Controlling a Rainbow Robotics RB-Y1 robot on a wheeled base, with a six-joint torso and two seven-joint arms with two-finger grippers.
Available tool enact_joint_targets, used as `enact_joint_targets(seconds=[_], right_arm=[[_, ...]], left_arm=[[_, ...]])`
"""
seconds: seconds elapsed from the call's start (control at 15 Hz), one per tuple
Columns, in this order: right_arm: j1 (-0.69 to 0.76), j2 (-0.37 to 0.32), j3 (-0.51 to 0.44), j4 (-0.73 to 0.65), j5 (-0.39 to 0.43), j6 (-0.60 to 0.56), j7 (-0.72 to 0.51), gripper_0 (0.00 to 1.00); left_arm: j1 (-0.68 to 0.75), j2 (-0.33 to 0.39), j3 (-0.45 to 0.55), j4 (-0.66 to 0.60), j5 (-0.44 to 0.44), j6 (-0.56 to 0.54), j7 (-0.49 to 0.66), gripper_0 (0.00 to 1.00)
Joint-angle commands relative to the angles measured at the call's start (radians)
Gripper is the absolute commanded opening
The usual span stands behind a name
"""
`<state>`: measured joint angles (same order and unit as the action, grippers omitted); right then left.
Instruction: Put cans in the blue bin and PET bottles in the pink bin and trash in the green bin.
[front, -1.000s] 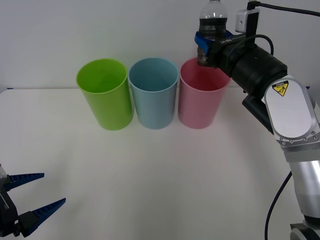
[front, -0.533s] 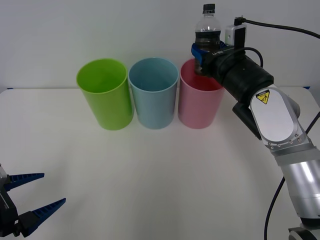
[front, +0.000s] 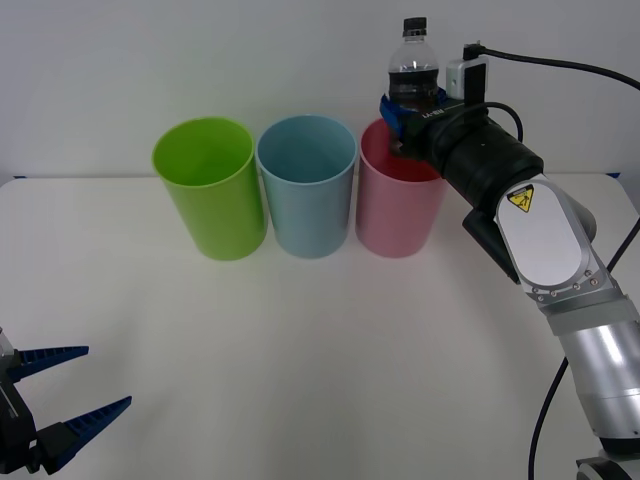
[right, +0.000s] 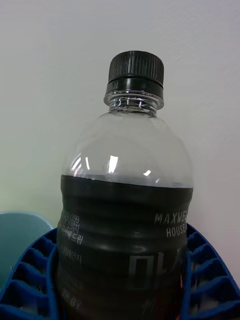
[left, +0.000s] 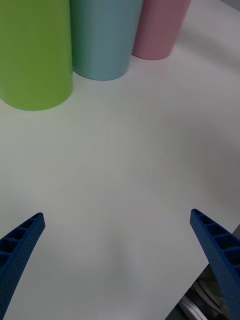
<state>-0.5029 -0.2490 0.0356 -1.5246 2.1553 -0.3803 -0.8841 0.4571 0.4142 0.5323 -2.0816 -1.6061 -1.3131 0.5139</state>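
Left claw (front: 60, 395) is held wide and idle low over the white worktop (front: 300, 350), well apart from the tall tapered plastic bins, while farther back the small clear dark-liquid PET bottle (front: 413, 70) is kept upright in the right claw (front: 412, 112) above the pink bin (front: 400, 195) rim, evidently for dropping in.

The PET bottle (right: 125, 210) stands upright and close to the camera, clamped between the right gripper's (right: 122, 280) blue ribbed fingers (right: 30, 280), which press against its lower body on both sides. Its black cap (right: 136, 70) sits on a clear neck, the upper part of the body is clear and empty, and below that dark liquid fills it behind a dark label with white lettering. A pale wall (right: 45, 90) lies behind, and a piece of the blue bin (right: 20, 235) shows beside one finger.
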Motion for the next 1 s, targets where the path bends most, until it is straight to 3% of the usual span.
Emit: enact_joint_targets(seconds=[0.07, 0.67, 1.0], right_arm=[[0.0, -0.001, 0.0, 0.0, -0.003, 0.0, 0.008, 0.94], [-0.005, -0.003, 0.0, 0.0, -0.029, -0.015, 0.022, 0.99], [0.037, -0.078, -0.102, -0.23, -0.212, -0.295, -0.006, 0.99]], left_arm=[[0.0, 0.0, 0.0, 0.0, 0.0, 0.0, 0.0, 1.0], [0.0, 0.0, 0.0, 0.0, 0.0, 0.0, 0.0, 1.0], [0.0, 0.0, 0.0, 0.0, 0.0, 0.0, 0.0, 1.0]])
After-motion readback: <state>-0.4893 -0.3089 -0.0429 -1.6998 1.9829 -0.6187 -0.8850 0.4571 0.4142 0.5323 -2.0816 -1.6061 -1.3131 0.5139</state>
